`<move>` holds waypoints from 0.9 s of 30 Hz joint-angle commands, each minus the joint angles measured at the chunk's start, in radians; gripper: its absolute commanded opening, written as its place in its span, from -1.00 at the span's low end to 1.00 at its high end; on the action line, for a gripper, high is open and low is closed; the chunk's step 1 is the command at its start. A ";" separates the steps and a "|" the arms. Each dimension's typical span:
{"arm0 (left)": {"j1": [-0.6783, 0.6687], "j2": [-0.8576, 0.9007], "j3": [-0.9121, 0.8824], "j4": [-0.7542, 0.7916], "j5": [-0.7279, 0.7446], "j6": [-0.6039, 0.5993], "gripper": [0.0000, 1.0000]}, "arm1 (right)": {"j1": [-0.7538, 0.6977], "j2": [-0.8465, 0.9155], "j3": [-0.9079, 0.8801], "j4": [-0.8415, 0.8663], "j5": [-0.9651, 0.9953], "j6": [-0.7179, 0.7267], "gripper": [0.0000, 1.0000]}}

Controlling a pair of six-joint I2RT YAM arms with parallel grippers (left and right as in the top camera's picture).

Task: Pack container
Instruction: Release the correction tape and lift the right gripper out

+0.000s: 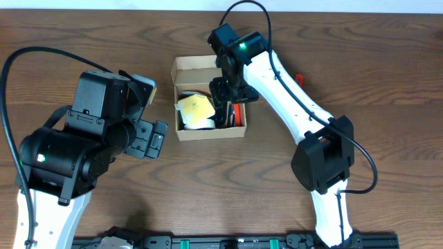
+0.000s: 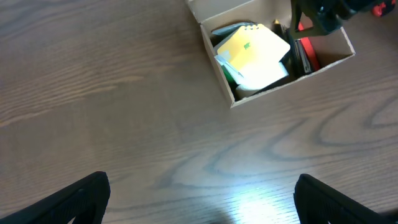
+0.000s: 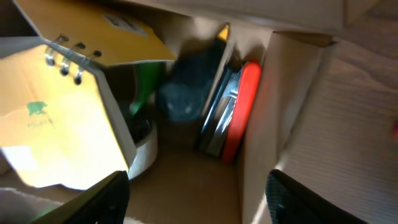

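Wooden desk (image 1: 360, 62): the container (image 1: 208, 133) sits directly beneath the right gripper (image 3: 198, 180), jaws spread and empty. The left gripper (image 2: 202, 186), likewise spread, stands well apart.

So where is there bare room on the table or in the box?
Bare table lies in front of the container, between left arm and right arm. Inside is crowded: only a floor strip between notepad and red-edged items is free; the right fingers hover there.

L arm folded back, L gripper (image 1: 156, 136) spread wide — R arm stretched fwd, R gripper (image 1: 225, 104) pointing down, parted
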 commanded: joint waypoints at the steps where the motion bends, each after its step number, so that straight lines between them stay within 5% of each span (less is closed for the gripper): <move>1: 0.000 0.003 0.002 -0.001 -0.007 -0.004 0.90 | -0.041 -0.072 0.054 -0.003 0.014 0.006 0.47; 15: 0.000 0.003 0.002 -0.001 -0.007 -0.004 0.90 | -0.364 -0.144 -0.045 -0.010 0.168 0.059 0.68; 27: 0.000 0.003 0.002 -0.001 -0.007 -0.004 0.90 | -0.397 -0.140 -0.397 0.327 0.201 0.081 0.66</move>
